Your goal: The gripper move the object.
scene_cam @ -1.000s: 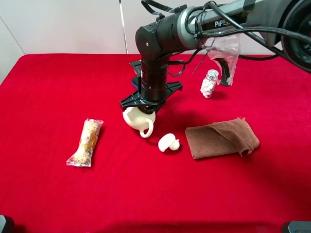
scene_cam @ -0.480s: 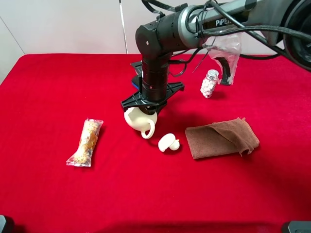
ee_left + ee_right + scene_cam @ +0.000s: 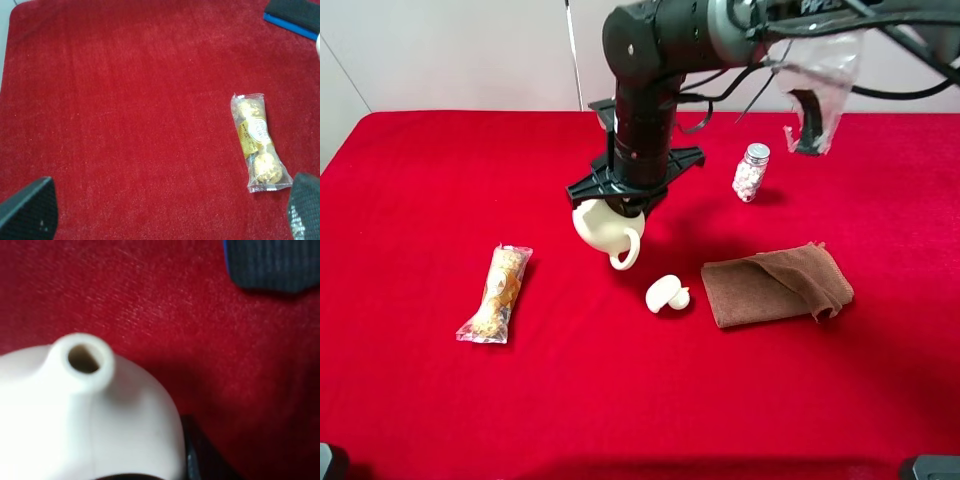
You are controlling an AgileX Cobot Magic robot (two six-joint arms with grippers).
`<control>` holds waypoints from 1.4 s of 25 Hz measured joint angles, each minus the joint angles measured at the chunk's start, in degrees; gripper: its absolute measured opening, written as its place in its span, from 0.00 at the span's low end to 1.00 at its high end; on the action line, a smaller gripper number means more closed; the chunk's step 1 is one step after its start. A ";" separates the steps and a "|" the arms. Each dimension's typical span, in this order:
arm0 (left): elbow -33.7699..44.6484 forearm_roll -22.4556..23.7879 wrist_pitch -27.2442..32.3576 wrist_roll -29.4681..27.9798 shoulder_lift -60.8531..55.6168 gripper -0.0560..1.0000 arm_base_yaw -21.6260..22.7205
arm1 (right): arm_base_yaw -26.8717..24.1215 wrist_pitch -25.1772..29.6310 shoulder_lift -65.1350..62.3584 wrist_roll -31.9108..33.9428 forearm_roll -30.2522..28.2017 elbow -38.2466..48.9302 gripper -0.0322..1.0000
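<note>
Pinching teapot (image 3: 605,228) at rim with right fingers (image 3: 623,205), pot tilted above bench (image 3: 420,200). Holding nothing in left fingers (image 3: 30,210), spread wide.

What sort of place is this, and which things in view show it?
Probably a robot test bench, not a home: a red-covered table, an arm's end effector gripping a teapot, and unrelated props, a snack pack and towel.

Lab tabletop — red cloth (image 3: 420,400), robot arm (image 3: 642,100)
</note>
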 joint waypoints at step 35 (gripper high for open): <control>0.00 0.00 0.00 0.00 0.00 0.91 0.00 | -3.55 14.03 -15.67 -0.23 -3.48 -1.01 0.03</control>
